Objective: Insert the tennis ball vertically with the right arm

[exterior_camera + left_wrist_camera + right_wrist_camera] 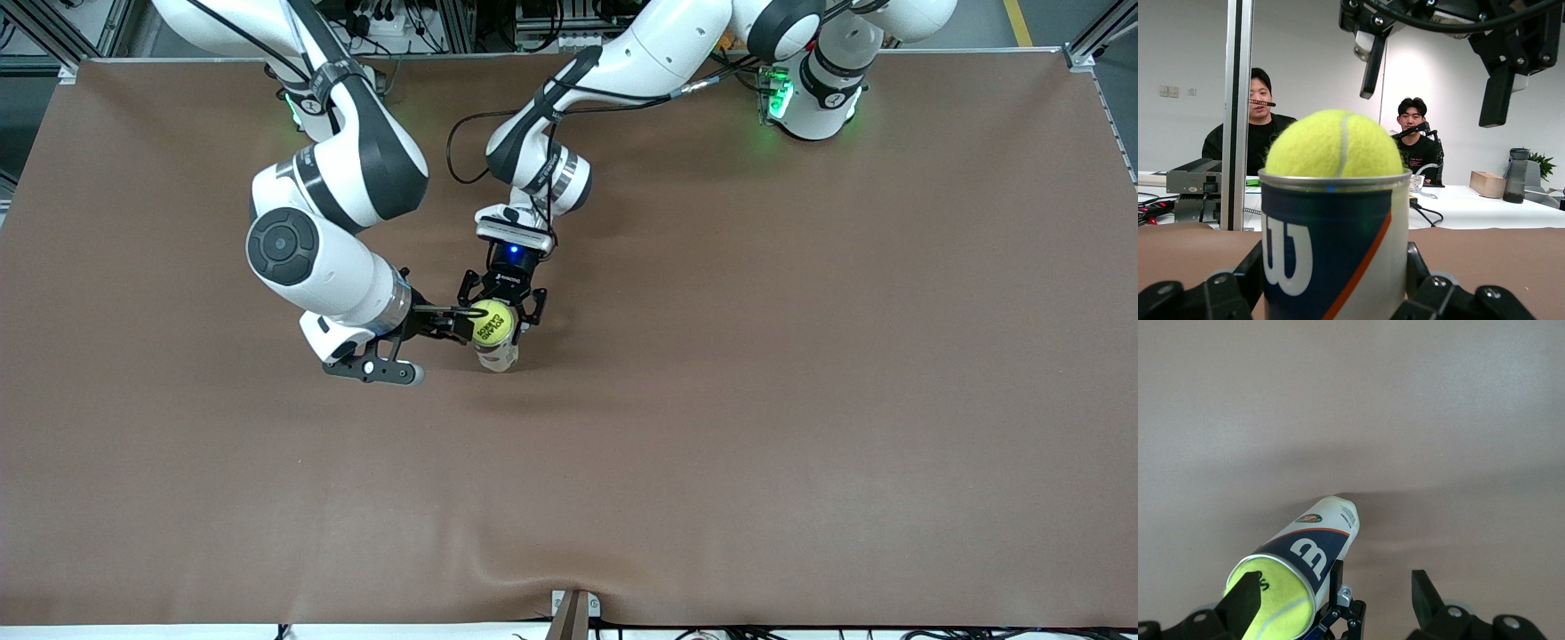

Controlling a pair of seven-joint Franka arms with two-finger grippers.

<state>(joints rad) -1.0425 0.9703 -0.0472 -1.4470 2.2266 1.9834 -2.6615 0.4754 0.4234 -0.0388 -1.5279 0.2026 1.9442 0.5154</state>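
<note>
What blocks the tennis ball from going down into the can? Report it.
Nothing visible. The ball already sits in the open mouth of the can, its top half above the rim. The right gripper hangs open over it, and the left gripper clamps the can.

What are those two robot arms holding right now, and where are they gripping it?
The left gripper clasps the upright blue-and-white tennis ball can around its sides. The right gripper is open and holds nothing; the yellow tennis ball sits in the can's mouth.

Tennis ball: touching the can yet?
Touching. Left wrist view: tennis ball sits in the can mouth, its lower part below the rim.
</note>
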